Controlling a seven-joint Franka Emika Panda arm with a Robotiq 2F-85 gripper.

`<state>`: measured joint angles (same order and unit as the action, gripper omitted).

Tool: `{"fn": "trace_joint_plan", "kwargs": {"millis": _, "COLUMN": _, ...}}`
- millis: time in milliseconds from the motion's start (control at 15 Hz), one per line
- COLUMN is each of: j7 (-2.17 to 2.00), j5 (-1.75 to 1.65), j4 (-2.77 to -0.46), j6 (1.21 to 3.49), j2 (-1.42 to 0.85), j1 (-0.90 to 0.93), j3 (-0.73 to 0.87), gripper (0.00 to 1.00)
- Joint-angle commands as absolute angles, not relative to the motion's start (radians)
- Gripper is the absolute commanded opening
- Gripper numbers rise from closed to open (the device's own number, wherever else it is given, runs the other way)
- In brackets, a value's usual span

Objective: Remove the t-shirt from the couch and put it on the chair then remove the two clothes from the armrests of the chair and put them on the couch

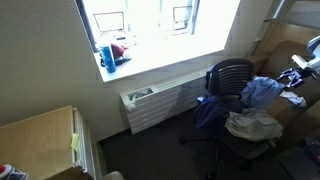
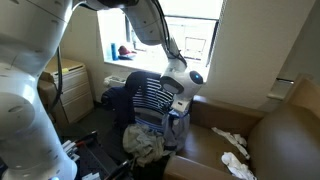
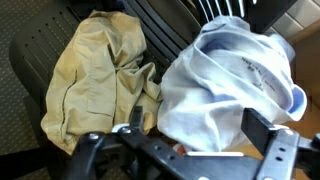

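Hiding one armrest: light blue garment [image 3: 230,90] (t-shirt [image 3: 95,80] across the chair [image 3: 165,25])

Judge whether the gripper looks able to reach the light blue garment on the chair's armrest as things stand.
Probably yes. The gripper is open and hangs above the light blue garment, whose top lies uncovered. The t-shirt sits beside it on the chair, not over it.

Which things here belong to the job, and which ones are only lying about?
For the job:
t-shirt, already on the chair
blue garment
navy garment
couch
open hand

Lying about:
radiator
items on the windowsill
white scraps on the couch
wooden cabinet
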<state>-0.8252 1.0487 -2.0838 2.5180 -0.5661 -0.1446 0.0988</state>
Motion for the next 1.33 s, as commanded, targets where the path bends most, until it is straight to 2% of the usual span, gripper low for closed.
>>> {"fn": "trace_joint_plan", "kwargs": {"millis": 0, "j7": -0.986, "j5": 0.972, "j4": -2.053, "j6": 2.599, "j2": -0.641, "j1": -0.079, "j3": 0.181, "gripper": 1.00}}
{"fn": "trace_joint_plan", "kwargs": {"millis": 200, "j7": -0.965, "j5": 0.974, "j4": -2.071, "j6": 2.587, "j2": -0.623, "j1": -0.101, "j3": 0.163, "gripper": 1.00}}
{"fn": "trace_joint_plan", "kwargs": {"millis": 267, "j7": -0.956, "j5": 0.992, "j4": -2.065, "j6": 2.585, "j2": -0.629, "j1": -0.110, "j3": 0.152, "gripper": 0.75}}
{"fn": "trace_joint_plan", "kwargs": {"millis": 333, "j7": -0.953, "j5": 0.998, "j4": -2.064, "j6": 2.583, "j2": -0.630, "j1": -0.113, "j3": 0.148, "gripper": 0.72}}
{"fn": "trace_joint_plan", "kwargs": {"millis": 1000, "j7": -0.888, "j5": 1.001, "j4": -2.033, "j6": 2.640, "j2": -0.632, "j1": -0.118, "j3": 0.149, "gripper": 0.03}}
{"fn": "trace_joint_plan", "kwargs": {"millis": 1067, "j7": -0.876, "j5": 1.004, "j4": -2.031, "j6": 2.651, "j2": -0.628, "j1": -0.119, "j3": 0.148, "gripper": 0.00}}
{"fn": "trace_joint_plan", "kwargs": {"millis": 1267, "j7": -0.791, "j5": 1.004, "j4": -2.002, "j6": 2.717, "j2": -0.615, "j1": -0.121, "j3": 0.141, "gripper": 0.00}}
